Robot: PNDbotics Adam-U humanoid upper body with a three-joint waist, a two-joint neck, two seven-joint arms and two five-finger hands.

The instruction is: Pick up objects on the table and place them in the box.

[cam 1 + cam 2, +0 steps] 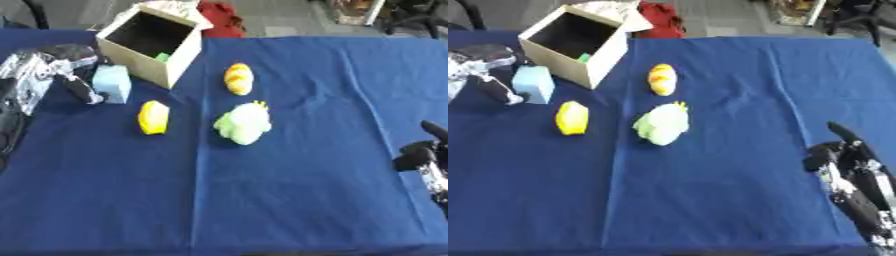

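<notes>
An open cardboard box [179, 57] stands at the far left of the blue table, with something green [162, 57] inside. A light blue block [112, 83] sits against the box's near left side. My left hand [54, 67] is right beside the block and touches its left side. A yellow object [153, 117] lies in front of the block. An orange-yellow oval thing [238, 78] and a pale green plush toy [243, 124] lie near the middle. My right hand [846, 165] hovers open at the lower right, fingers up, holding nothing.
A blue cloth [289, 190] covers the whole table. Its near half and right side are bare. A red thing [223, 20] lies on the floor behind the box. Chair legs [859, 17] show beyond the far right edge.
</notes>
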